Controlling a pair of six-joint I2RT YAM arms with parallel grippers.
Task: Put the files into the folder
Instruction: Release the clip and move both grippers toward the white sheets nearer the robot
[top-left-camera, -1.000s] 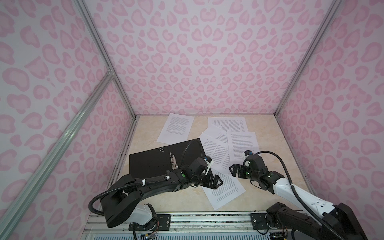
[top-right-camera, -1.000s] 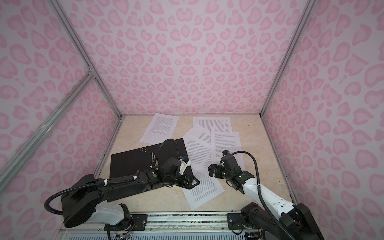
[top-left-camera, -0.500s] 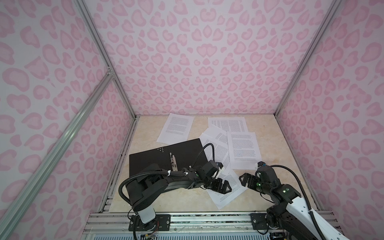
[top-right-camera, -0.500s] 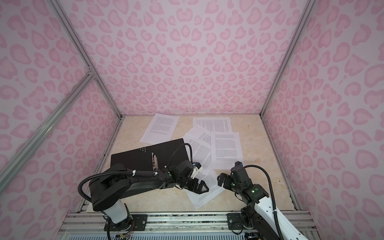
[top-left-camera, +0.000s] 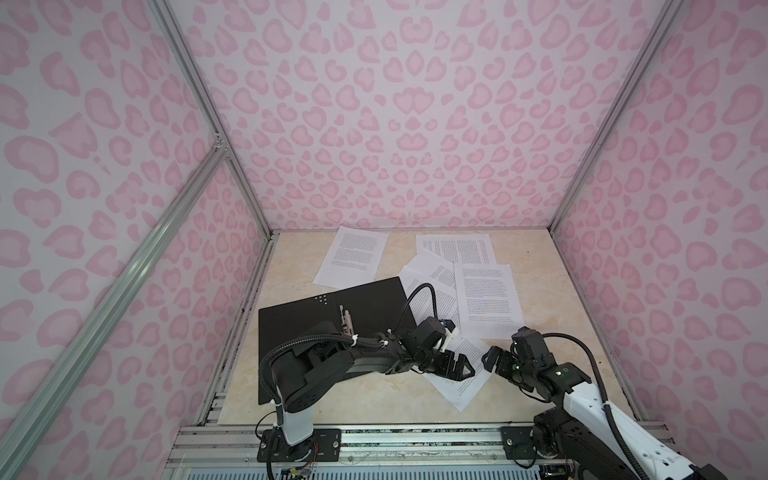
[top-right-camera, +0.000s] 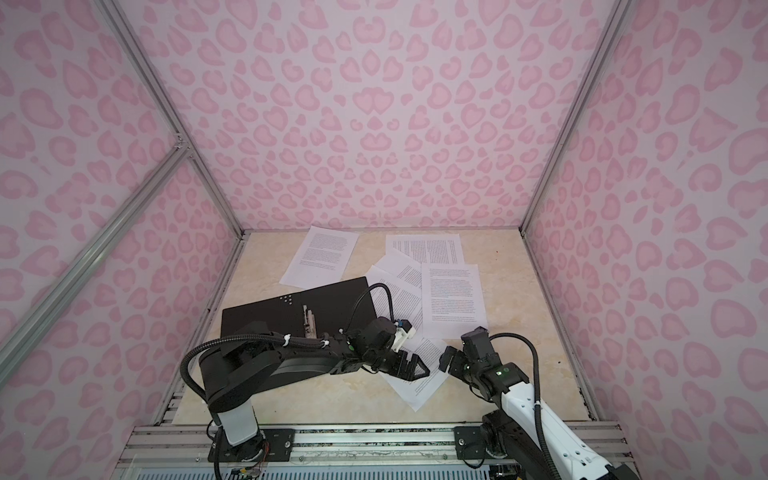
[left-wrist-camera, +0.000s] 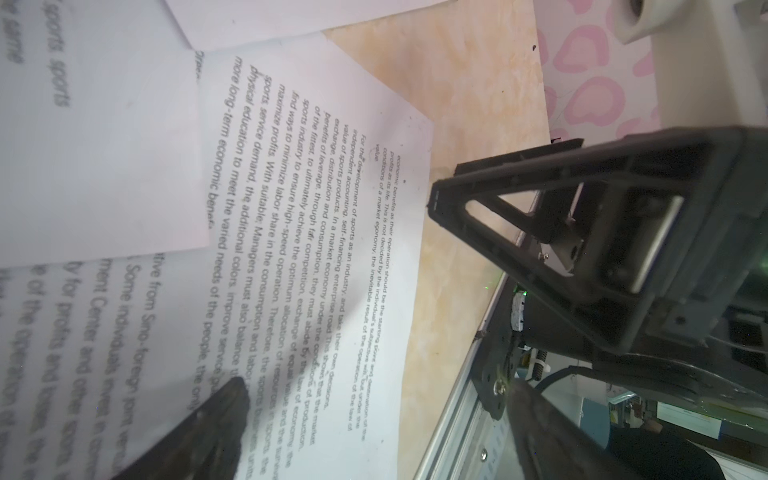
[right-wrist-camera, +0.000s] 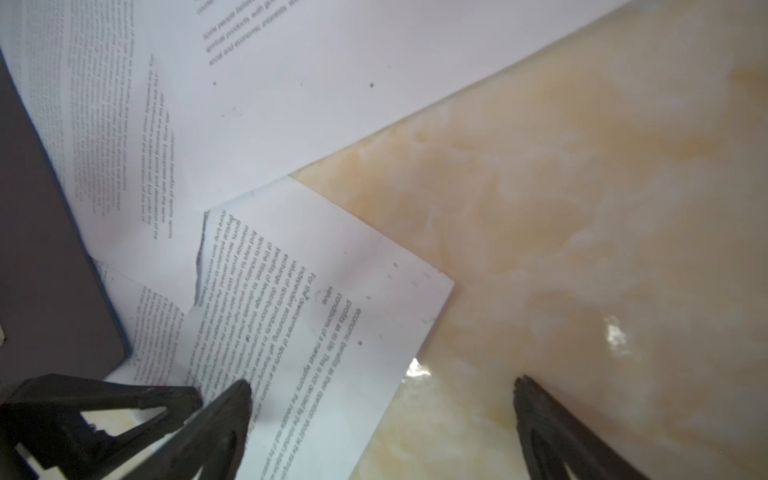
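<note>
Our left gripper (top-left-camera: 459, 368) and right gripper (top-left-camera: 492, 360) face each other low over the nearest of the files (top-left-camera: 461, 390), both with jaws wide and holding nothing. The other sheets lie scattered right of and beyond the folder (top-left-camera: 365, 303), which lies open, black side up, on the left of the counter (top-left-camera: 540, 291).

Six printed sheets (top-left-camera: 487, 300), one folder (top-left-camera: 289, 318), two robot arms (top-left-camera: 353, 366)

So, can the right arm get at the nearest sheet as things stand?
Probably yes. The right gripper is open at the edge of the nearest sheet, nothing on it there; the left gripper hovers over the same sheet, so they may crowd.
</note>
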